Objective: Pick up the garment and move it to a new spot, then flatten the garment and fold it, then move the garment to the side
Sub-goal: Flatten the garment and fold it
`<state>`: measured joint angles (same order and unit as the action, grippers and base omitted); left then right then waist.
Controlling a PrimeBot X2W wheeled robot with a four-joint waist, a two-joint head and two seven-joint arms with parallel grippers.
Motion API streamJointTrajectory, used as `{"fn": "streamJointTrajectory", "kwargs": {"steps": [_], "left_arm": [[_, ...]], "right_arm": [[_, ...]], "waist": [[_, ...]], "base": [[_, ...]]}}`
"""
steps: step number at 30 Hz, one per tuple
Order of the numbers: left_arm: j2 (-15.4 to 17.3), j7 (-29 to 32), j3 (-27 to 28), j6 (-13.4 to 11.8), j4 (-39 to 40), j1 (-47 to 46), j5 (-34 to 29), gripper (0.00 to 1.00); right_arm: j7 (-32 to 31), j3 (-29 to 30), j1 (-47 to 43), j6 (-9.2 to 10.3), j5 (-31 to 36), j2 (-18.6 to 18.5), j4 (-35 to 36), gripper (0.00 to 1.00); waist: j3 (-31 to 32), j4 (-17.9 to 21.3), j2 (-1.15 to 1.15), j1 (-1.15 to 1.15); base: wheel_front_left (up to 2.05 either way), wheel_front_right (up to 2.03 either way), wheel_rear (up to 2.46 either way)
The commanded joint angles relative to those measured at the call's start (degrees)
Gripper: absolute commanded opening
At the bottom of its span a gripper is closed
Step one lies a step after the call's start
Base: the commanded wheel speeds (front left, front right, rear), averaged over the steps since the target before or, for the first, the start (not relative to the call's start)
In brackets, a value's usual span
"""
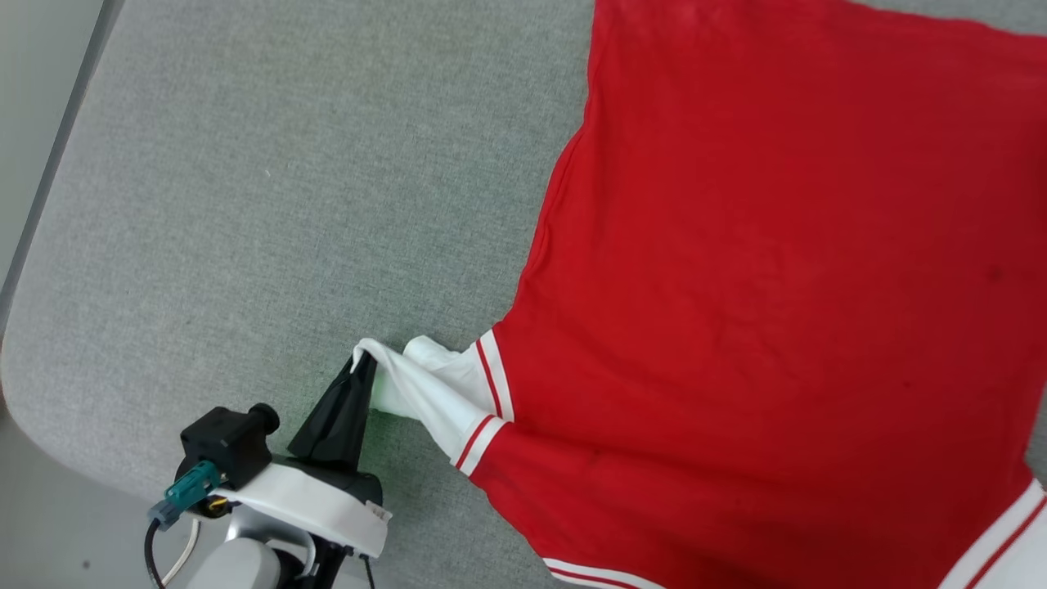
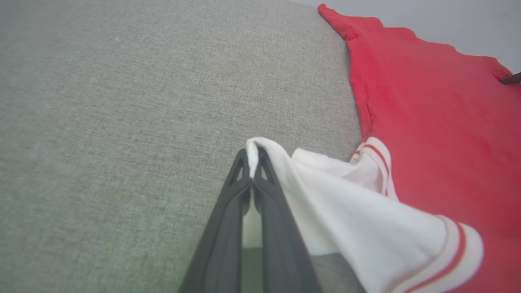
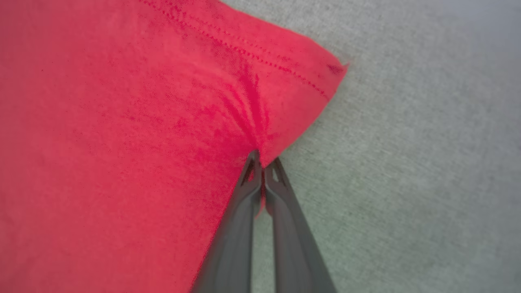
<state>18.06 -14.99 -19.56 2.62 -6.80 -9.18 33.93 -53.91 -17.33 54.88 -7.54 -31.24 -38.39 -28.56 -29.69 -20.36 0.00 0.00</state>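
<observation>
The garment [image 1: 777, 270] is a red shirt with white sleeves and red-and-white trim, spread plain side up over the right half of the grey surface. My left gripper [image 1: 361, 366] is shut on the tip of its white sleeve [image 1: 425, 393] at the lower left and pulls it into a point. In the left wrist view the sleeve [image 2: 346, 203] runs right from the pinched fingertips of the left gripper [image 2: 253, 156] to the red body [image 2: 439, 122]. The right wrist view has my right gripper [image 3: 263, 160] shut on a fold of red cloth [image 3: 122, 142] near a stitched corner, with creases fanning from the pinch.
The grey fabric surface [image 1: 270, 213] lies bare to the left of the shirt. Its rounded edge runs down the far left, with paler floor [image 1: 33, 74] beyond it. A second white sleeve end [image 1: 1014, 540] shows at the lower right.
</observation>
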Motion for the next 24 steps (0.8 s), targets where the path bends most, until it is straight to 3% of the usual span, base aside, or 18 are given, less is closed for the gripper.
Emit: {"fn": "streamJointTrajectory", "kwargs": {"steps": [1,5,15,24], "left_arm": [[0.22,-0.27,0.71,0.03,-0.4,0.87,-0.27,0.0],[0.33,-0.27,2.13,-0.19,-1.15,2.52,0.08,0.0],[2.69,0.17,4.01,-1.38,-2.01,7.48,1.13,0.0],[4.49,0.52,5.72,-2.82,-0.99,13.11,2.59,0.0]], "right_arm": [[1.49,-0.03,-0.86,0.09,-0.24,0.04,-0.73,0.0],[6.38,-0.73,-2.95,0.09,-2.83,-0.01,-0.07,0.0],[14.72,-5.21,-19.49,0.09,-10.64,-7.62,10.23,0.0],[19.3,2.16,-43.93,0.09,-15.28,-10.55,20.46,0.0]], "waist": [[2.62,1.51,0.0,0.0],[7.08,3.58,0.0,0.0],[16.74,8.78,0.0,0.0],[21.88,13.05,0.0,0.0]], "base": [[0.0,0.0,0.0],[0.0,0.0,0.0],[0.0,0.0,0.0],[0.0,0.0,0.0]]}}
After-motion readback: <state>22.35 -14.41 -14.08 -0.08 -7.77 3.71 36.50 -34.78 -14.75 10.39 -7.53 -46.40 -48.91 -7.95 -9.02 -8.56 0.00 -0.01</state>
